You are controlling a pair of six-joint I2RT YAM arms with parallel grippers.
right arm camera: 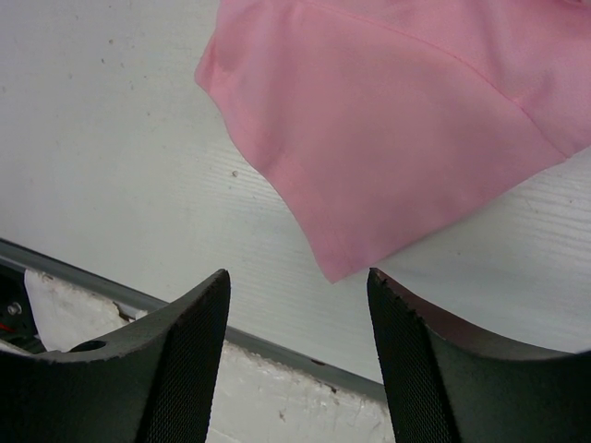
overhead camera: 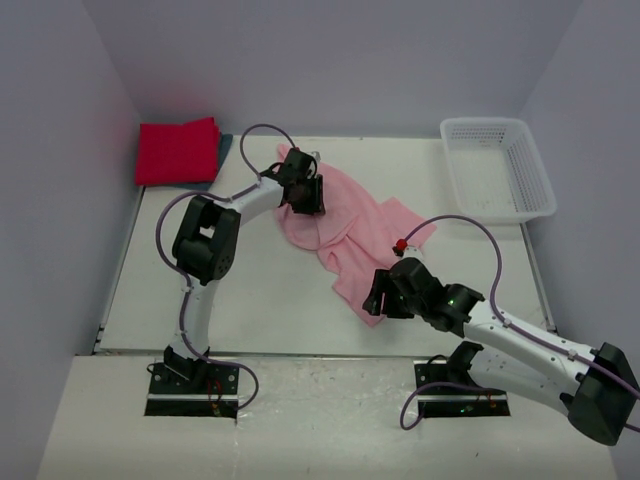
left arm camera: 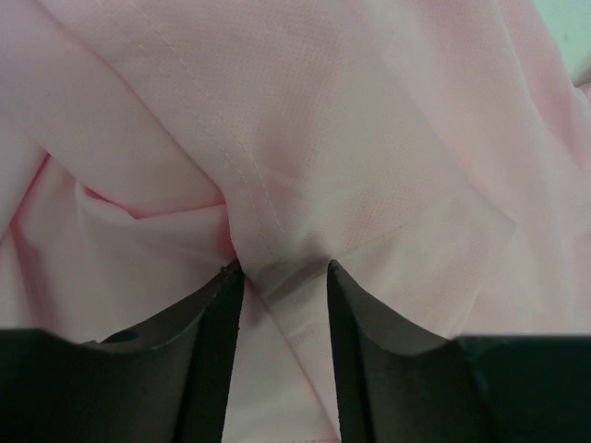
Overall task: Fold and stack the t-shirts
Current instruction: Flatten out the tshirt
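Note:
The pale pink t-shirt (overhead camera: 345, 225) lies crumpled in the middle of the table. My left gripper (overhead camera: 303, 190) is on its far left part. In the left wrist view the gripper (left arm camera: 282, 268) has a bunched fold of pink cloth (left arm camera: 351, 120) between its fingers, with creases running to the tips. My right gripper (overhead camera: 380, 297) is open just over the shirt's near corner. In the right wrist view that gripper (right arm camera: 297, 274) is empty and the corner (right arm camera: 397, 138) lies flat on the table. The crimson folded t-shirt (overhead camera: 178, 150) rests at the back left on the dark teal one (overhead camera: 224, 150).
A white mesh basket (overhead camera: 497, 165) stands at the back right. The table's near edge (right arm camera: 185, 318) runs just under my right gripper. Grey walls close in the left, right and back sides.

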